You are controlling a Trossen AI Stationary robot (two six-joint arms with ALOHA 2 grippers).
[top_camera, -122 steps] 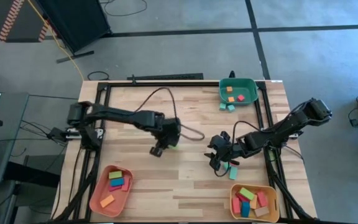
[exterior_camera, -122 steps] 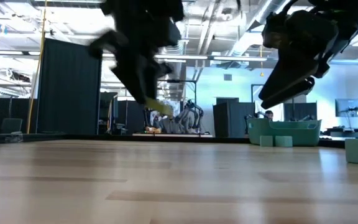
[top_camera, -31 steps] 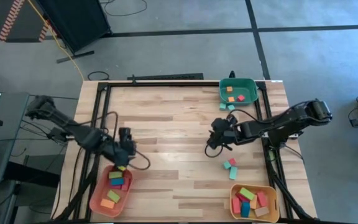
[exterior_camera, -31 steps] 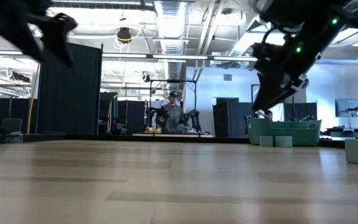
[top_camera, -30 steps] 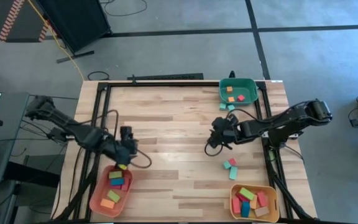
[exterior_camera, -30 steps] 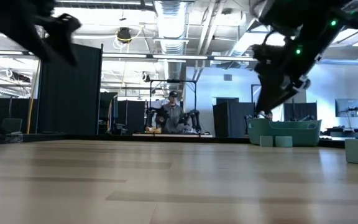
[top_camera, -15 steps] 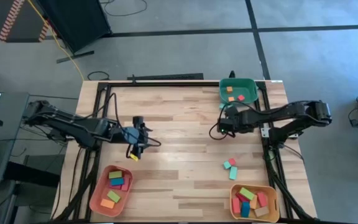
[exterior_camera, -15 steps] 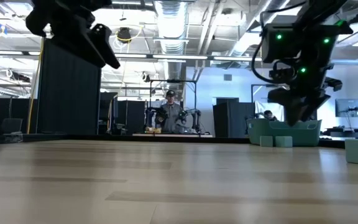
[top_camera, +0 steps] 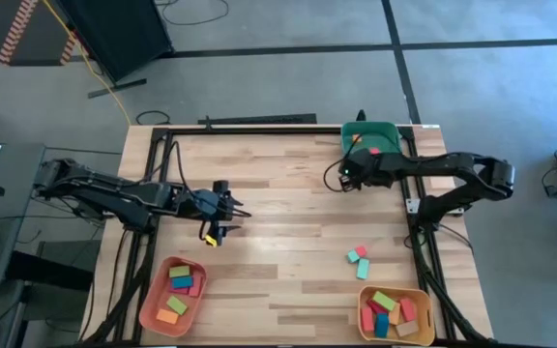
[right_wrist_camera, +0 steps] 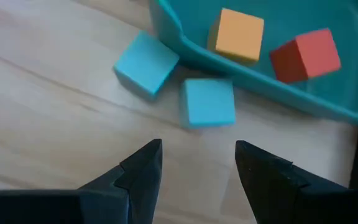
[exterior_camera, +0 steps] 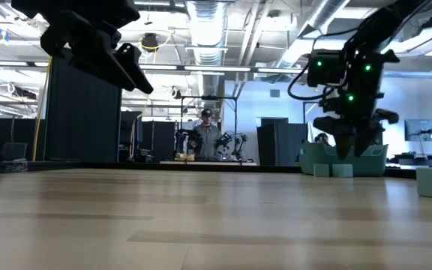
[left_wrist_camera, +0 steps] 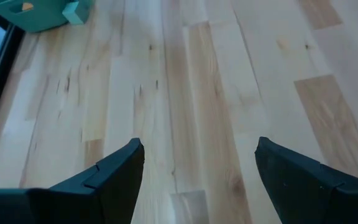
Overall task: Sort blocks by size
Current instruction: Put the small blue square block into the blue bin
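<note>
My left gripper point(top_camera: 228, 209) point(left_wrist_camera: 197, 155) hangs open over bare wood left of the table's middle, nothing between its fingers. My right gripper point(top_camera: 340, 178) point(right_wrist_camera: 197, 157) is open above the table beside the green tray point(top_camera: 383, 129). Two teal cubes point(right_wrist_camera: 146, 63) point(right_wrist_camera: 209, 102) lie on the wood against the tray's wall, just ahead of its fingertips. An orange cube point(right_wrist_camera: 236, 35) and a red cube point(right_wrist_camera: 304, 55) sit inside the tray. A pink block point(top_camera: 361, 251) and two teal blocks point(top_camera: 363, 271) lie on the table near the right front.
A salmon tray point(top_camera: 153, 311) with several blocks stands at the near left, a yellow tray point(top_camera: 366, 324) with several blocks at the near right. A black frame point(top_camera: 259, 132) runs round the table. A person point(exterior_camera: 205, 139) stands in the room beyond.
My left gripper has moved a little away from the table's middle, opening wider. My right gripper has travelled toward the far edge, up to the green tray, sinking a little and turning; its fingers keep the same gap. A green block has moved into the salmon tray.
</note>
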